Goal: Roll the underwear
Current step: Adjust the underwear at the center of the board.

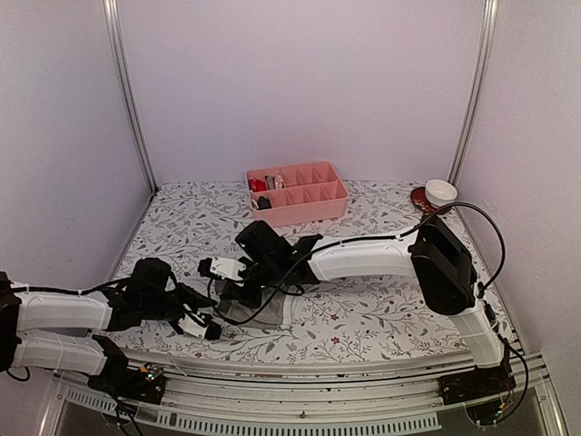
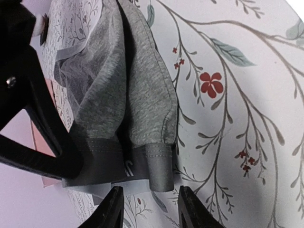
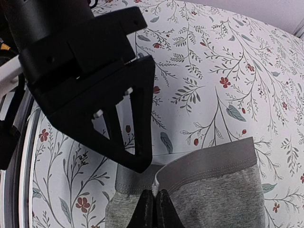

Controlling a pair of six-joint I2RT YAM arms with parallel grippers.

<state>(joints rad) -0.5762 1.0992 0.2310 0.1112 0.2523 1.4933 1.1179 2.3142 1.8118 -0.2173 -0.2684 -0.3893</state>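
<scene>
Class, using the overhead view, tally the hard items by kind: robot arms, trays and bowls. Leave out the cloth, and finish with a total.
Robot arms: 2
Pink trays: 1
White bowls: 1
Total: 4

The left fingers (image 2: 114, 211), parted, sit just beside the grey underwear's (image 2: 142, 95) dark waistband (image 2: 159, 166).
</scene>
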